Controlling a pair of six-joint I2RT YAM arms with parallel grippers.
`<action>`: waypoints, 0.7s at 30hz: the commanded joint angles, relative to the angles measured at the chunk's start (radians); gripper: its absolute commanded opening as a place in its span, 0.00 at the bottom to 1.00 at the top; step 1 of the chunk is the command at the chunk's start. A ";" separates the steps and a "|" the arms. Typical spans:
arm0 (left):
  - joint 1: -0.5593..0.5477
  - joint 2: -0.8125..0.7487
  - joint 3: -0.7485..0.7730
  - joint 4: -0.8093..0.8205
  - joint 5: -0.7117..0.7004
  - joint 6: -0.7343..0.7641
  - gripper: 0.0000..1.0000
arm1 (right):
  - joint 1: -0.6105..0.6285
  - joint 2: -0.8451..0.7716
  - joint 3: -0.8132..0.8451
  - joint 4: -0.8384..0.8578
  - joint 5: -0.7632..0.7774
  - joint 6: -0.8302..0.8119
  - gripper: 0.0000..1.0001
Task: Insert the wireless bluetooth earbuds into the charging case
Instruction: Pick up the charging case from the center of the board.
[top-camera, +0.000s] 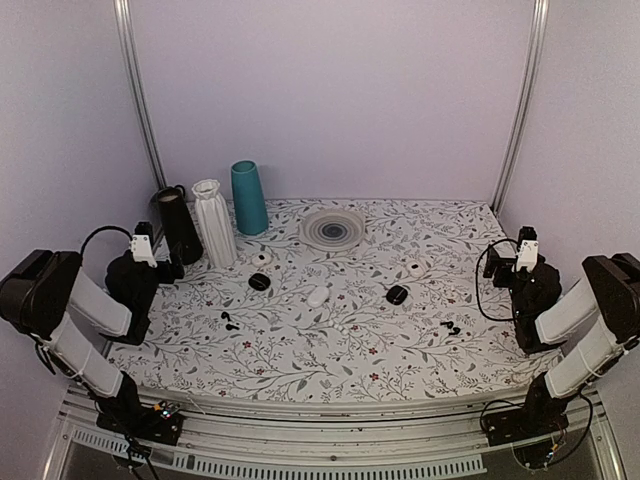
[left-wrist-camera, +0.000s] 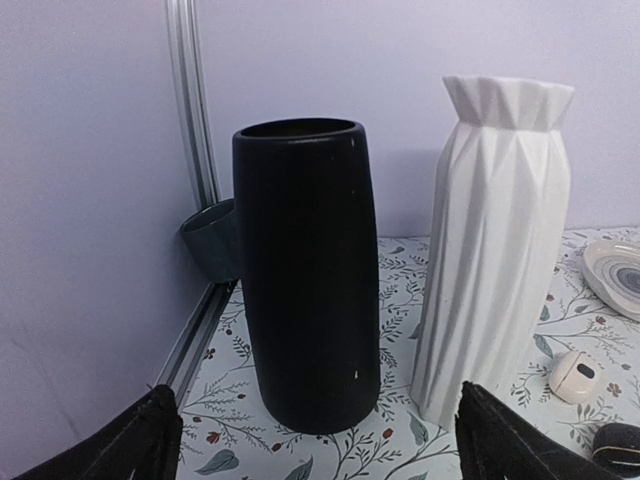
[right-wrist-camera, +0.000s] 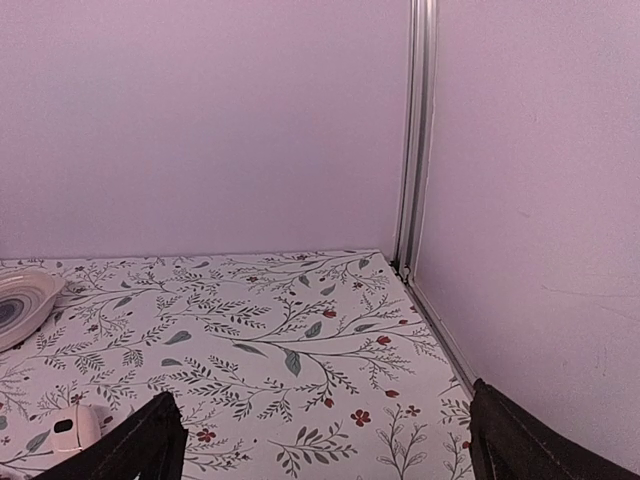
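Note:
A small white rounded case with a dark well lies left of centre; it also shows in the left wrist view. A similar white case lies right of centre and shows in the right wrist view. I cannot tell which of them is the charging case. A tiny white speck may be an earbud; it is too small to tell. My left gripper is open and empty, facing a black vase. My right gripper is open and empty at the right edge.
A black vase, a white ribbed vase and a teal vase stand at the back left. A swirl plate lies at the back. There is a white pebble, round black cases and black earbuds.

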 joint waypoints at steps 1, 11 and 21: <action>0.001 0.000 0.003 0.001 0.005 0.010 0.96 | -0.005 0.008 0.010 0.012 -0.003 0.014 0.99; 0.000 0.000 0.003 0.000 0.004 0.010 0.96 | -0.006 0.008 0.015 0.004 -0.007 0.015 0.99; -0.028 -0.053 0.014 -0.056 0.024 0.058 0.96 | -0.021 0.005 0.026 -0.023 -0.024 0.028 0.99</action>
